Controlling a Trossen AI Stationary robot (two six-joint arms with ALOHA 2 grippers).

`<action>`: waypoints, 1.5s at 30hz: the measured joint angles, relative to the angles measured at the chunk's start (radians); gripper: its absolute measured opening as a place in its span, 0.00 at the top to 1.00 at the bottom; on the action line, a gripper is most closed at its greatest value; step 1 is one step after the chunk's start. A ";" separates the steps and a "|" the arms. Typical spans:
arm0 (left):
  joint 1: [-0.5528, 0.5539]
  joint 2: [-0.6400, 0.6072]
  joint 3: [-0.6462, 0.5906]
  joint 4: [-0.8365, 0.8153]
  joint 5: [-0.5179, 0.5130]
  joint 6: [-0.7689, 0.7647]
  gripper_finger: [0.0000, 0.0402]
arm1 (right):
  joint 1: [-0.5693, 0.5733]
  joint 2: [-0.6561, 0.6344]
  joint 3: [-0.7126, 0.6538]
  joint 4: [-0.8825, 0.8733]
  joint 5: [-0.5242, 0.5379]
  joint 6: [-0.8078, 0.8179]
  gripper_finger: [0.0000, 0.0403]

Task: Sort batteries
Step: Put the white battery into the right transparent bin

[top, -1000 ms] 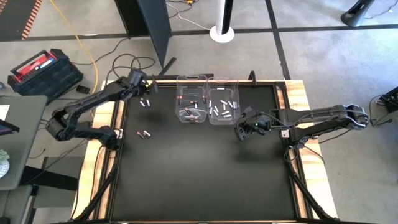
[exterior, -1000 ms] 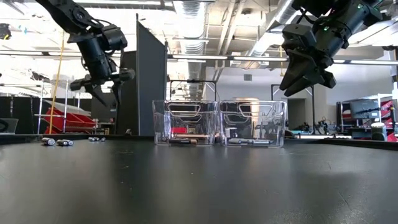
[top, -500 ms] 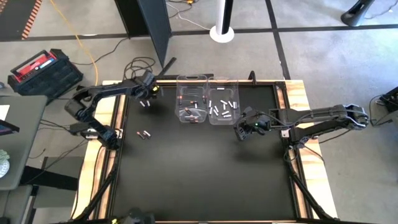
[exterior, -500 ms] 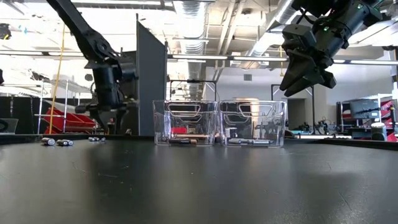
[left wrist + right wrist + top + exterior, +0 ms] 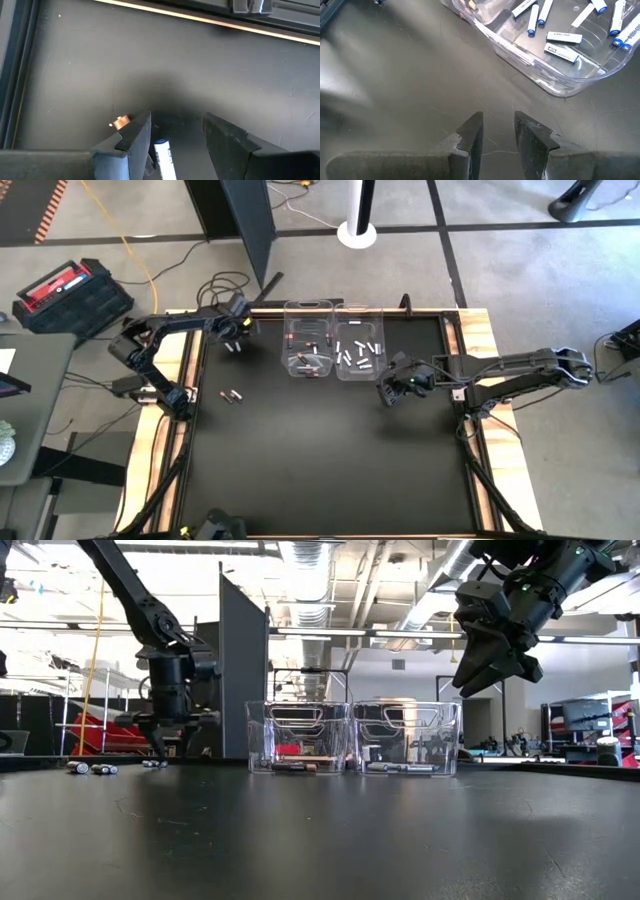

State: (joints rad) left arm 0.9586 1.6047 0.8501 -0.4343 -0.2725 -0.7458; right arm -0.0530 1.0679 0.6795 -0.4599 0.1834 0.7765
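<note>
Left arm: reaches from the left desk edge toward the far-left corner, elbow folded back over the wooden border.
Left gripper [image 5: 233, 338]: pointed down, low over the desk [image 5: 320, 450], fingers parted, straddling a white cell [image 5: 164, 159] without clamping it; released.
White cell axis: long axis runs along the gap between the two fingers, blue-ringed end pointing away from the wrist.
Copper-toned cell [image 5: 120, 122]: just beside the outer face of one finger, mostly hidden; axis cannot be told.
Right arm: stretched in from the right desk edge, held raised near the right bin.
Right gripper [image 5: 389, 392]: pointed down, well above the desk, fingers parted with a narrow gap, nothing between them; released.
Left bin [image 5: 308, 352]: clear plastic, touching the right bin side by side; holds a few dark and copper-toned cells lying flat.
Right bin [image 5: 360, 348]: clear plastic; holds white cells [image 5: 563, 37] with blue ends, lying flat, axes in mixed directions.
Loose cells, far-left group [image 5: 234, 345]: on the desk below the left gripper.
Loose cells, nearer pair [image 5: 231, 396]: on the desk close to the left edge, side by side, well apart from both bins.
</note>
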 joint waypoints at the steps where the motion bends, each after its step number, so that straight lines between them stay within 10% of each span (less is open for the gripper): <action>1: 0.000 0.000 0.000 -0.001 0.000 0.000 0.57 | -0.001 0.000 0.000 0.000 0.000 0.000 0.69; 45: -0.069 -0.003 -0.053 -0.038 -0.015 -0.053 0.64 | 0.001 0.000 0.000 0.000 0.000 0.019 0.69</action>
State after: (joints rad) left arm 0.8898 1.6016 0.7975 -0.4727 -0.2873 -0.7991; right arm -0.0519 1.0679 0.6796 -0.4595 0.1833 0.7953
